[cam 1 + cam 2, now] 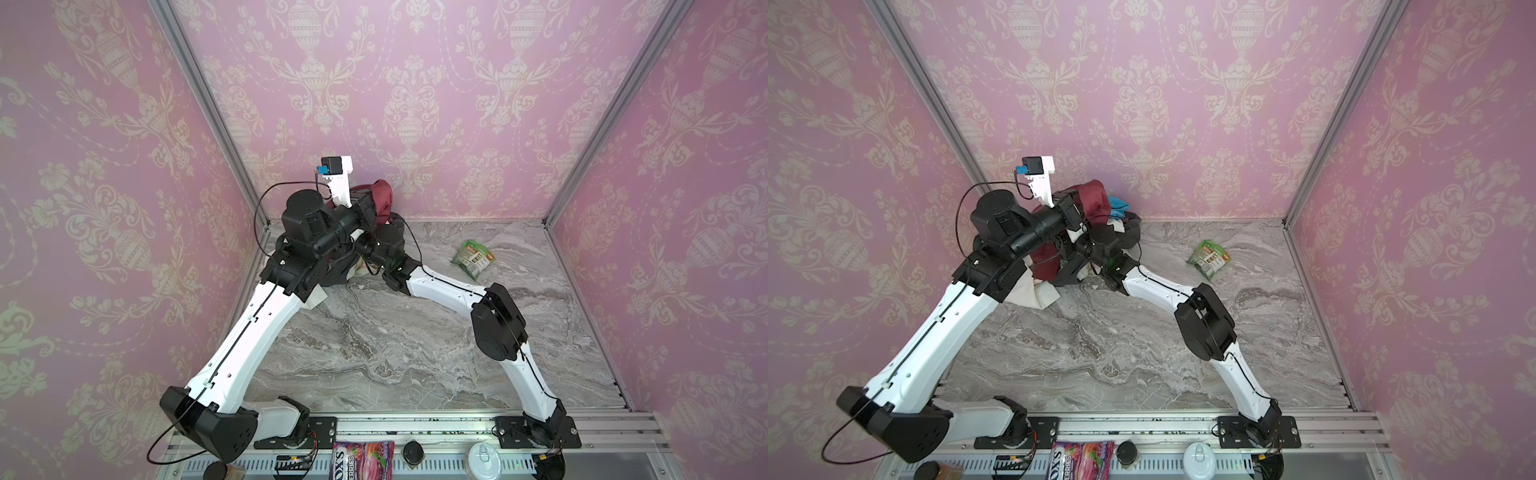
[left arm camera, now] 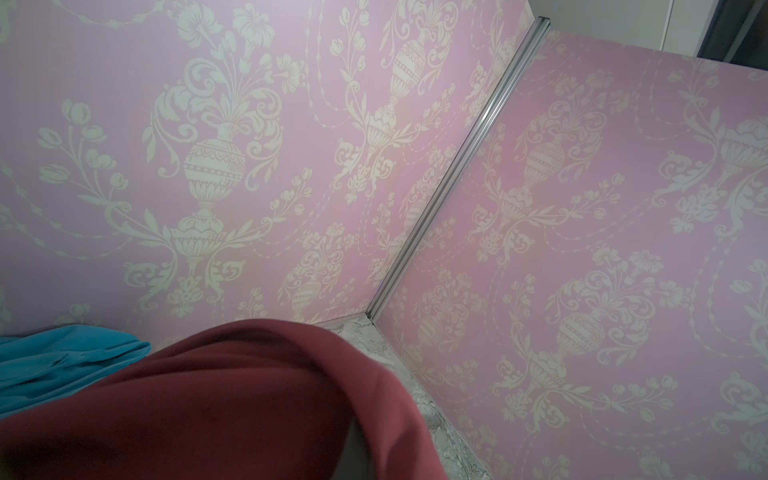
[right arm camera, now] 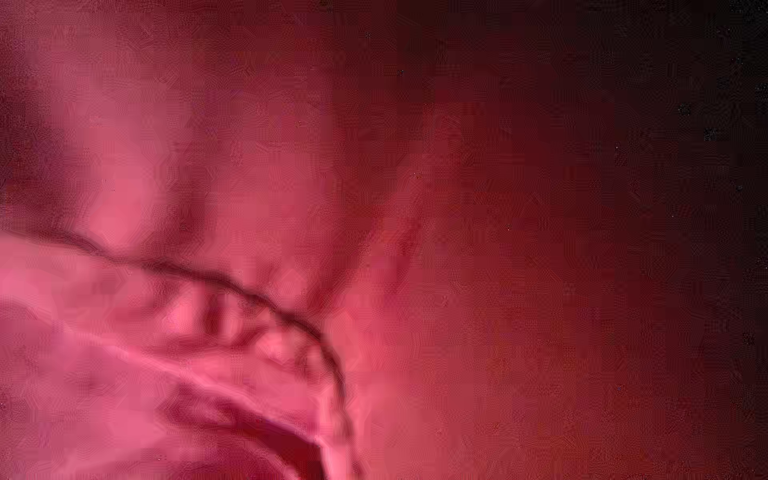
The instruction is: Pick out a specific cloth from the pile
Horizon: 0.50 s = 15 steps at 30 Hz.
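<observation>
- Nearest: purple-pink sweets packet [image 1: 363, 459] and silver tin can [image 1: 484, 459] by the front metal rail, out of the way.
- Grey marble-pattern tabletop [image 1: 395, 353] is bare mid-way. Green crinkly snack packet [image 1: 1208, 257] lies far right, well apart from the clothes.
- Right gripper [image 1: 1068, 269] reaches across left into red folds. Jaws are hidden and its wrist view is all red fabric, so can't tell if open or closed.
- Left gripper [image 1: 1079, 205], raised far left-centre, is clamped on the large dark red plain fabric cloth [image 1: 1096, 197], which hangs from it over the pile [image 1: 1127, 230].
- Cloth looks soft, light and limp, so it will drape and drag. Best hold is a bunched fold up high.
- Pile of mixed garments sits at the far wall. Bright blue garment [image 2: 62, 357] lies just beside the cloth and the white fabric [image 1: 1038, 295] by its hanging end, so both may snag. The arms crowd each other.
</observation>
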Tool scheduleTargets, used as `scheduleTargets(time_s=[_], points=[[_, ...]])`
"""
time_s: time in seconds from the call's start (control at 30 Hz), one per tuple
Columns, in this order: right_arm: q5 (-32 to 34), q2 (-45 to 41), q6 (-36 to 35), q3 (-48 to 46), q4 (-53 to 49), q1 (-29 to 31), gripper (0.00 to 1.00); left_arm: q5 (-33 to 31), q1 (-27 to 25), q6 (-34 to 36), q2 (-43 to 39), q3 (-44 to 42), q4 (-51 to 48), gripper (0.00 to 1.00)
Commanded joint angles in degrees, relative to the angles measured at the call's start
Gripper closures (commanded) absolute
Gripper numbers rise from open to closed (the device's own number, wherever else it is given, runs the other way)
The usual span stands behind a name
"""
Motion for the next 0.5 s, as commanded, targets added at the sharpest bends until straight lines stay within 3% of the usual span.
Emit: scheduleTargets(time_s=[0.0, 0.03, 0.27, 0.47], points=[[-3.81, -1.32, 2.65, 3.0, 0.88, 0.24, 0.95, 2.18, -1.26, 0.53, -1.72, -0.81, 1.9, 1.0], [-2.92, -2.12, 3.49, 2.15, 1.4, 0.26, 1.0, 1.95, -1.26, 1.01, -2.02, -0.94, 1.44, 1.0], [-0.04, -10.83, 10.94, -5.58, -2.07, -1.21, 1.0, -1.67, -1.05, 6.94, -4.19, 0.29, -5.87, 1.0], [0.92, -18.96, 11.39, -13.73, -1.54, -2.08, 1.0, -4.49, 2.52, 8.86, -4.47, 1.08, -8.92, 1.0]])
